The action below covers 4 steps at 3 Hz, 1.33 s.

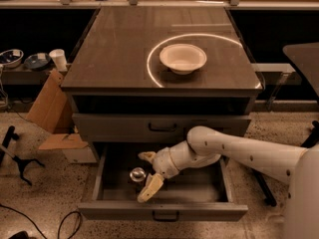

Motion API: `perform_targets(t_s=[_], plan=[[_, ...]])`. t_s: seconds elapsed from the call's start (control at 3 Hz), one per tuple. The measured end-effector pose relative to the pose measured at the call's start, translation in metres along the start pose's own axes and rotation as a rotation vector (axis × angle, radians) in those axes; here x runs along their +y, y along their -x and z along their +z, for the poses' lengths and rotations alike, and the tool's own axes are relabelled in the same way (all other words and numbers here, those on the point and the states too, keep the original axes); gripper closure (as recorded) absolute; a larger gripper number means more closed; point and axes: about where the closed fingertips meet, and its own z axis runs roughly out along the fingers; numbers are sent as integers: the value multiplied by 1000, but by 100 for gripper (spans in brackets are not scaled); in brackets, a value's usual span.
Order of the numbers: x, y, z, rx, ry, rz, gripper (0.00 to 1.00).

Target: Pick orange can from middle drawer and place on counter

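Observation:
The orange can stands upright inside the open middle drawer, left of centre; only its shiny silver top shows clearly. My gripper is inside the drawer, just right of the can, open, with one finger behind the can and the other finger in front of it. The can lies at the mouth of the open fingers, not gripped. The counter is above, dark and glossy with a bright ring reflection.
A white bowl sits on the counter inside the light ring. The upper drawer is closed. A cardboard box leans at the left. A white paper cup and dishes sit on a low shelf at far left.

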Motion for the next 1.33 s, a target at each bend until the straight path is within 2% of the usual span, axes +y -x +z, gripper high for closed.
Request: perform_targets(t_s=[0.33, 0.67, 1.0, 1.33], plan=[[-4, -8, 6, -78, -49, 96, 0], [-4, -20, 6, -156, -128, 182, 0], [-9, -23, 11, -229, -201, 218, 0], [-17, -17, 18, -288, -263, 216, 0]])
